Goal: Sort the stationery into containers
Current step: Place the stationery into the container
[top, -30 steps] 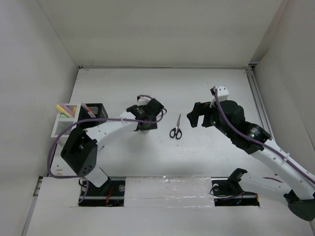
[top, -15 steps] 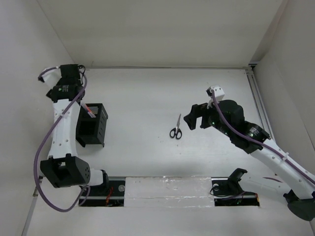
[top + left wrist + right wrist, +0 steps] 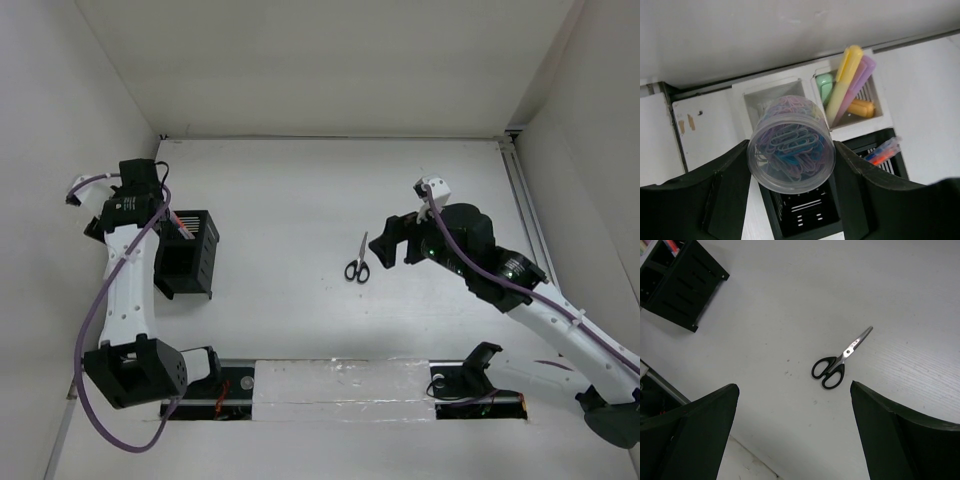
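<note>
The tub (image 3: 791,145) is pinched by the left gripper (image 3: 790,165) above the organiser (image 3: 772,86) at the table's (image 3: 300,190) left edge. The right gripper (image 3: 793,387) is spread above the scissors (image 3: 839,360). Released off-centre, the tub may be caught on the rim and tipped.

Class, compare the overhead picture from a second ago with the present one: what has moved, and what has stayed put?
The left arm swung from the centre to the far left. Its left tool now holds the clear tub of paper clips above the white organiser and black holder. The right tool shifted only slightly and is open. The scissors and black holder stayed put.
</note>
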Controlling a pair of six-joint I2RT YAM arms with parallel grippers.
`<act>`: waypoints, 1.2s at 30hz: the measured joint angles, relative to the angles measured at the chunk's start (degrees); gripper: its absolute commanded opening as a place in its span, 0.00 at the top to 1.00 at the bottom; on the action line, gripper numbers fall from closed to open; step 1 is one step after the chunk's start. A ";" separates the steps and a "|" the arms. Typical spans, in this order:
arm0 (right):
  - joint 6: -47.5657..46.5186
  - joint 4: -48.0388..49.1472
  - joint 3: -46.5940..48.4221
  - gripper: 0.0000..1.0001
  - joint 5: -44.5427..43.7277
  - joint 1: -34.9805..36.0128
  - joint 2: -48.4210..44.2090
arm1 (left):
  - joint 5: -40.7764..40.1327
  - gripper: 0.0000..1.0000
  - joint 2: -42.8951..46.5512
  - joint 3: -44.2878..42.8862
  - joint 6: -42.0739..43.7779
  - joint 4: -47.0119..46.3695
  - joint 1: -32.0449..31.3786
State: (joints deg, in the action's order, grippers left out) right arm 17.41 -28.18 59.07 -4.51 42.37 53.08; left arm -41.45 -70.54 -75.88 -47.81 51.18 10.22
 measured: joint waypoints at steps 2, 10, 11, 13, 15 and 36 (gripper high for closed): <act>-0.09 0.04 -0.02 0.01 0.28 0.04 0.17 | -0.28 1.00 -0.20 2.01 -0.76 -0.04 0.00; -0.11 0.35 -0.11 0.01 0.92 0.17 0.28 | -0.50 1.00 -1.03 7.43 -2.69 -1.25 0.00; -0.15 0.35 -0.11 0.01 0.96 0.24 0.31 | -0.61 1.00 -1.03 7.78 -2.80 -1.66 0.02; -0.33 0.35 -0.11 0.01 1.09 0.42 0.44 | -0.33 1.00 -1.38 8.04 -3.08 -2.45 0.44; -0.55 0.46 -0.26 0.01 1.22 0.46 0.66 | 1.09 1.00 -1.66 8.94 -2.47 -5.01 2.54; -0.76 0.46 -0.96 0.01 1.31 0.85 1.95 | 10.93 1.00 -1.05 13.55 5.79 -15.15 11.78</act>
State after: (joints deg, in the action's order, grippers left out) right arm 16.64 -27.73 58.11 -3.20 43.22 55.02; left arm -30.52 -71.59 -62.33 -42.02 36.03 22.00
